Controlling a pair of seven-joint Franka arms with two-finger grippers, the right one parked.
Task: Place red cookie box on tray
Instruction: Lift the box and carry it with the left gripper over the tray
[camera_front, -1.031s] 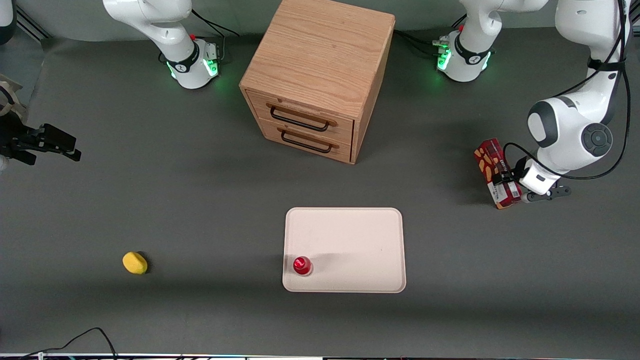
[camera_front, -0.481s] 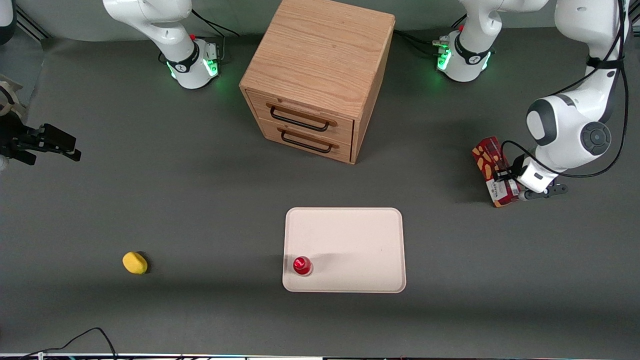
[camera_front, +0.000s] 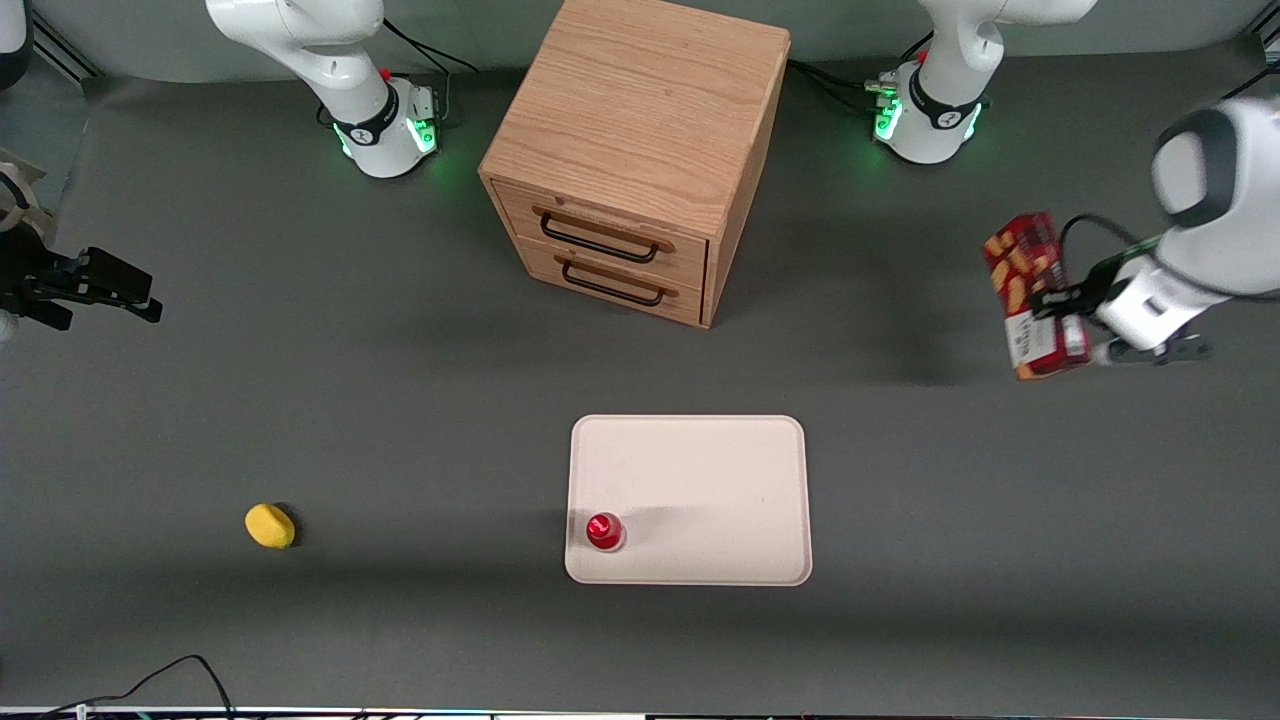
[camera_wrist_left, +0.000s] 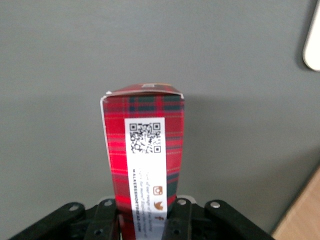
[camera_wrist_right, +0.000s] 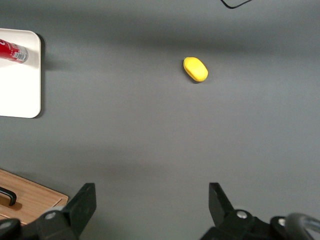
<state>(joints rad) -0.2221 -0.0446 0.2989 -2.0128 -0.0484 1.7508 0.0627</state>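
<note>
Spreading across the whole scene was a dark grey matte table (camera_front: 400, 380), its covering smooth and bare of texture, with a pale wall strip just visible along the edge where the arm bases stood. Largest on it was a wooden two-drawer cabinet (camera_front: 640, 150), drawers closed, standing farther from the front camera than the tray (camera_front: 700, 470), a cream-white flat piece with a low rim. Toward the working arm's end of the table, well apart from the tray, the gripper (camera_front: 1062, 318) held the red cookie box (camera_front: 1030, 290) clear above the surface, clamped near the middle so that the long box stuck out on both sides of the fingers; the left wrist view showed the fingers (camera_wrist_left: 106, 220) pressed on either side of the box (camera_wrist_left: 145, 165). That hold seemed the main risk: a quick swing toward the tray could let the box pivot or slip between the pads, and thin cardboard may give under the squeeze. A small red-capped item (camera_front: 604, 531) stood on the tray near its corner toward the parked arm, so a long box set down carelessly could knock it over or end up hanging across the rim. A small yellow object (camera_front: 269, 526) lay far off toward the parked arm's end and looked unlikely to matter.
</note>
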